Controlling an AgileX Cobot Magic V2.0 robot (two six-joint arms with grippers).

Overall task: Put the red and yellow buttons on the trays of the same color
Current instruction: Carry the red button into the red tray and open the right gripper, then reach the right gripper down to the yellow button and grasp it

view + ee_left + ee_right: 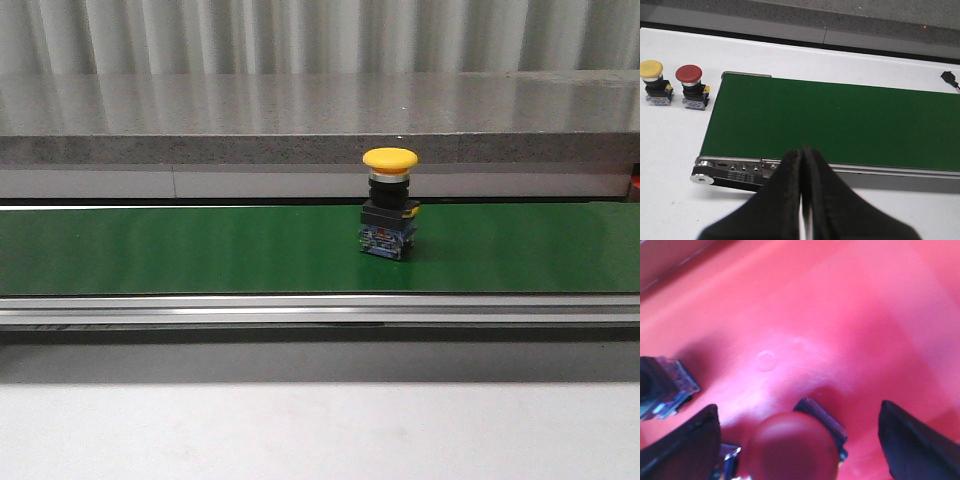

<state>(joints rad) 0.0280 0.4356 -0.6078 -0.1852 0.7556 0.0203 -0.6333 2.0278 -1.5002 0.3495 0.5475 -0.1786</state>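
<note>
Grey stone ledge and pale corrugated wall fill the background of the front view, and below them a green conveyor belt (200, 250) runs across the white surface (300, 430). One yellow button (390, 215) stands upright on the belt, right of centre, its mushroom cap on top of a black body and a clear blue base.

From the left wrist view, the left claw (802, 200) hangs above the near rail of the belt at its end, its two black fingers pressed together with nothing between them. Off the end of the belt, on the white surface, a second yellow button (654, 82) and a red button (691, 86) stand upright side by side, close but apart.

Seen from the right wrist, the right claw (800, 450) is low inside a red tray (840, 315), its fingers (687, 447) spread wide apart. A red-capped button (792, 445) sits on the tray floor between them, blurred; neither finger visibly touches it. Part of another button's clear base (662, 387) lies beside, also on the tray.
</note>
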